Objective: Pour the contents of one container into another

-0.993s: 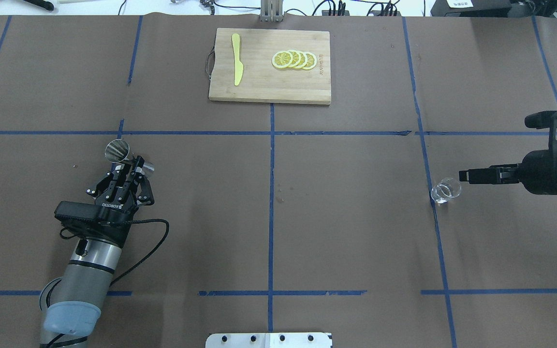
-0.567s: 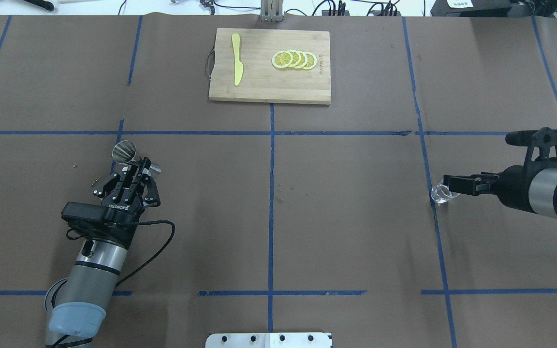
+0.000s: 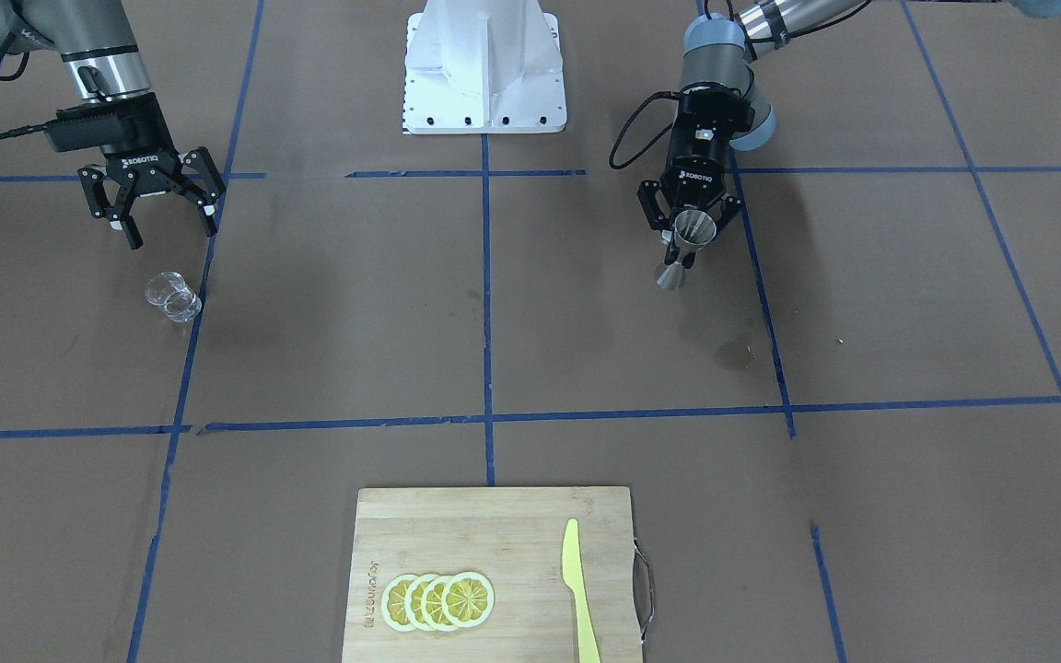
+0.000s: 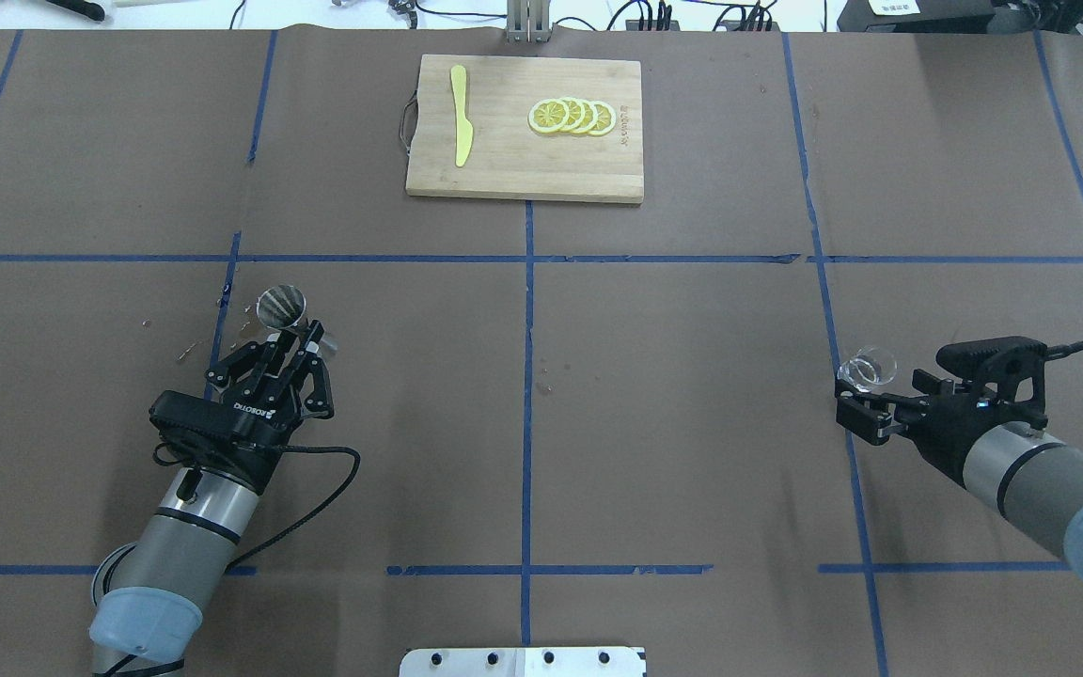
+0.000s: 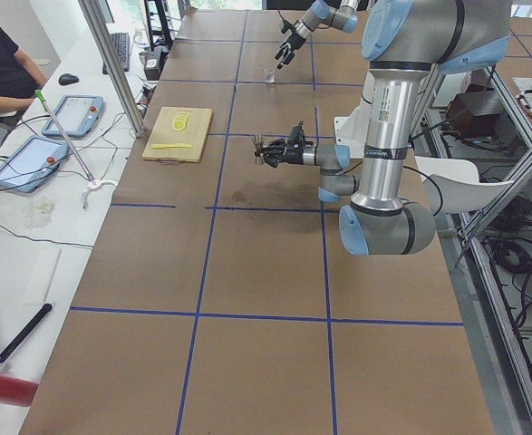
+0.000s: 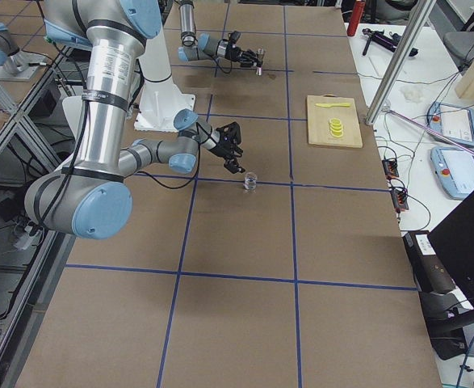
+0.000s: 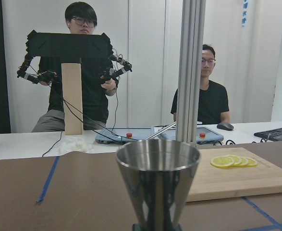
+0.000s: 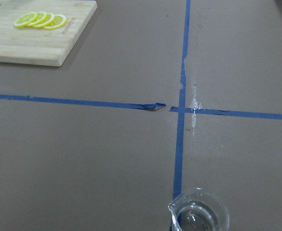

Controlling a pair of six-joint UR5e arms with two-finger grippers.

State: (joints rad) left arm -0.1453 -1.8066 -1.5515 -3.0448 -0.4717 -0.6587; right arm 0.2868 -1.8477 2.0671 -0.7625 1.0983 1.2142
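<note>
Just one jigger (image 4: 281,306); one glass cup (image 4: 868,368)

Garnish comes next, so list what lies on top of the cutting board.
On the cutting board: a fan of overlapping lemon slices and a yellow knife, lying apart. Each slice hides part of the next.

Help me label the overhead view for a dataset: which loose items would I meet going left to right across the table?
metal jigger → yellow knife → lemon slices → glass cup
</note>
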